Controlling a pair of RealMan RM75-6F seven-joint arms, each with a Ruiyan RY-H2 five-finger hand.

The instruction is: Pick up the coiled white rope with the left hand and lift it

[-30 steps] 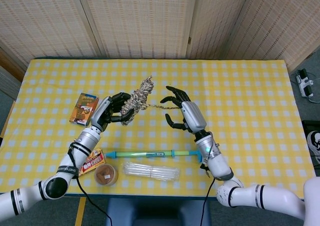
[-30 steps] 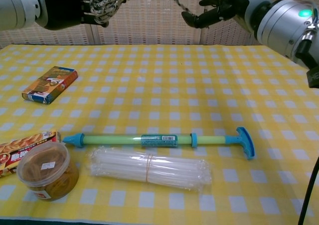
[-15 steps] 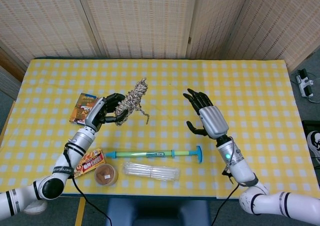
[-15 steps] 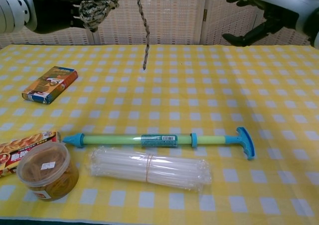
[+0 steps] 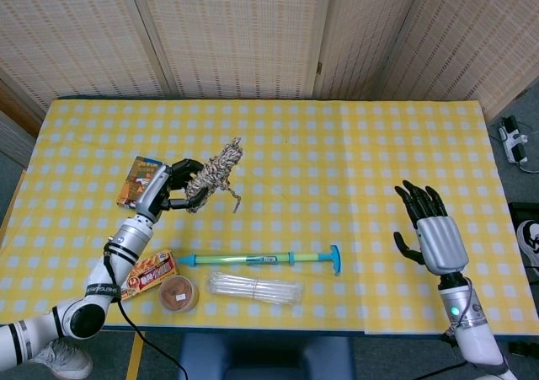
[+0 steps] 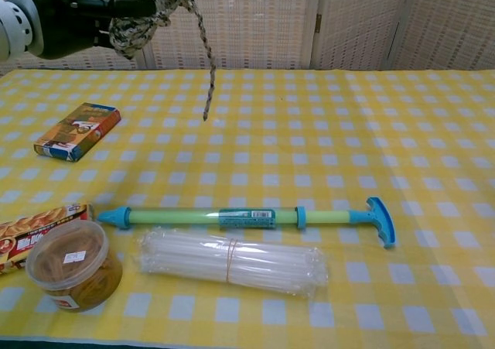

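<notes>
Left hand [image 5: 168, 188], at the middle left of the head view, grips the coiled white rope [image 5: 212, 175] with its dark fingers wrapped around the lower part of the bundle. In the chest view the same hand [image 6: 73, 12] and rope [image 6: 147, 8] sit in the upper left corner, clear above the table, and a loose end of the rope hangs down from the coil without touching the cloth. Right hand [image 5: 431, 232] is at the lower right of the head view, well apart from everything, its fingers spread and holding nothing.

Beneath them the table with the yellow checked cloth [image 5: 337, 144] fills most of both views. Along the lower middle of the frame lies a green and blue pump tube [image 6: 247, 216] with a blue T-handle at its right end. Just below it, nearly touching, is a clear bundle of straws [image 6: 232, 261]. At the lower left stands a round tub with brown contents [image 6: 73, 264], resting against a red snack box [image 6: 27, 233]. Further up the left side, near the raised hand in the head view, lies a small picture box [image 6: 77, 131].
</notes>
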